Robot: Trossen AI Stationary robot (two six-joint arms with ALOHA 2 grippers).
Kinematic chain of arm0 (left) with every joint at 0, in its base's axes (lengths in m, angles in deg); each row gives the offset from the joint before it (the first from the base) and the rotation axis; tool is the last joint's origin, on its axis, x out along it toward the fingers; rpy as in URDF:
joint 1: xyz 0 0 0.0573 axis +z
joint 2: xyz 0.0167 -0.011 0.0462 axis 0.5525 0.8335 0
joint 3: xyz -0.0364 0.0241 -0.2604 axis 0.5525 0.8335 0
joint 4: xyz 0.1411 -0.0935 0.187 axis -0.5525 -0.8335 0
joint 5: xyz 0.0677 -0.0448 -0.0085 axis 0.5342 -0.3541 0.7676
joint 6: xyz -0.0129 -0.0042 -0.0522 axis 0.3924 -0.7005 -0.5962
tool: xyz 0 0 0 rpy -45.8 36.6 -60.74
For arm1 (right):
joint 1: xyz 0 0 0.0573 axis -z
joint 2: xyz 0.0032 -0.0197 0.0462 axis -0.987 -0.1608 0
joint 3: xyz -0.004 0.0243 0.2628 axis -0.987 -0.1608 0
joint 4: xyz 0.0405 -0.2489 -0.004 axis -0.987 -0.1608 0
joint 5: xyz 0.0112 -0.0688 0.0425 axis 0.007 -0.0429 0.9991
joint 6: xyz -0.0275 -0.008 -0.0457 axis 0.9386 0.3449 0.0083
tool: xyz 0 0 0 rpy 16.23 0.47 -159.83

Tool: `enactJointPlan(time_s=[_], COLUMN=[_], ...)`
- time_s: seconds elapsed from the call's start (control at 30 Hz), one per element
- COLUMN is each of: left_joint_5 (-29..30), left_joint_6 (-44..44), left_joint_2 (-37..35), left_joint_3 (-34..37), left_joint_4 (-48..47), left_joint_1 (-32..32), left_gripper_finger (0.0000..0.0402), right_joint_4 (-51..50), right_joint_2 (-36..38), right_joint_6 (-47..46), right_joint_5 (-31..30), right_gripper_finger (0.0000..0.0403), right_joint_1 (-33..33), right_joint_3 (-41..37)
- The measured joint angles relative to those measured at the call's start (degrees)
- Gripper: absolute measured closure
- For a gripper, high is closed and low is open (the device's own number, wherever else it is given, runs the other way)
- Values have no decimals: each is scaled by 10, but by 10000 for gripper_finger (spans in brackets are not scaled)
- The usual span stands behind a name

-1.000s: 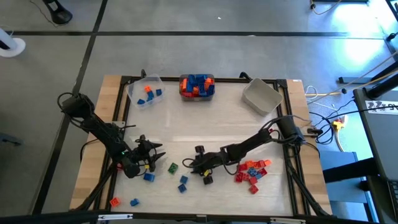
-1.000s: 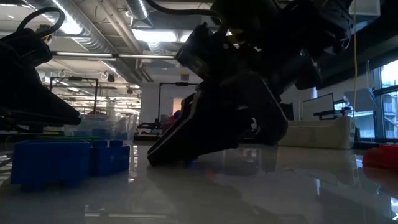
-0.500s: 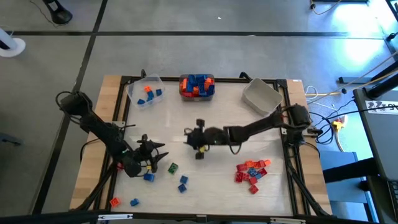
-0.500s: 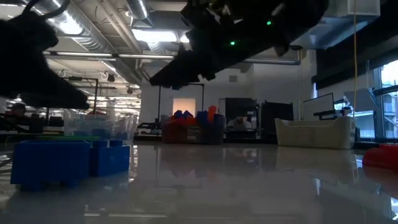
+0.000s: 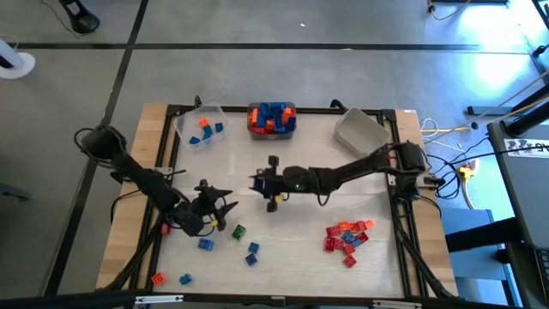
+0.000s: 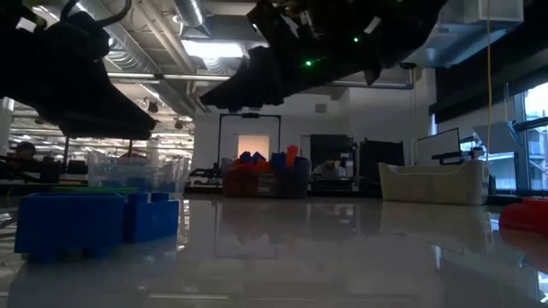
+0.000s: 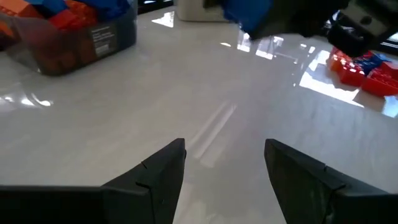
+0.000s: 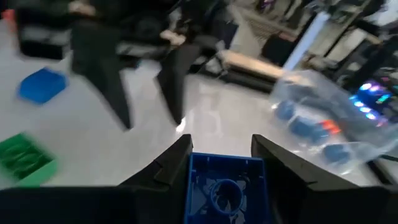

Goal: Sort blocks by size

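Clearly the right gripper (image 8: 222,163) is clamped on a small blue studded plastic brick (image 8: 225,190), lifted above the worktop (image 5: 326,206); light, rigid and slick, it suits its flat sides. Nearby, the left gripper (image 7: 225,163) hovers, fingers apart.

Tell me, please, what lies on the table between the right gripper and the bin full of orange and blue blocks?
Only bare tabletop, per the high view, between the right gripper and the full bin.
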Motion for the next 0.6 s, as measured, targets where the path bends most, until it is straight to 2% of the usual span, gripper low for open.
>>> enactJointPlan(time_s=[0.13, 0.33, 0.47, 0.6], left_joint_5=[-14, -24, -28, -37], left_joint_6=[29, 117, 115, 55], left_joint_2=[-33, -139, -218, -281], left_joint_3=[0, 0, 0, 0], left_joint_4=[-4, -22, -109, -227], left_joint_1=[9, 10, 9, 9], left_gripper_finger=[194, 194, 194, 194], right_joint_4=[15, -48, -87, -137], right_joint_2=[0, -9, -31, -76], right_joint_6=[-17, -30, -31, -35], right_joint_5=[-2, 6, 22, 42], right_gripper_finger=[253, 253, 253, 253], right_joint_1=[28, 75, 107, 135], right_joint_3=[14, 93, 160, 239])
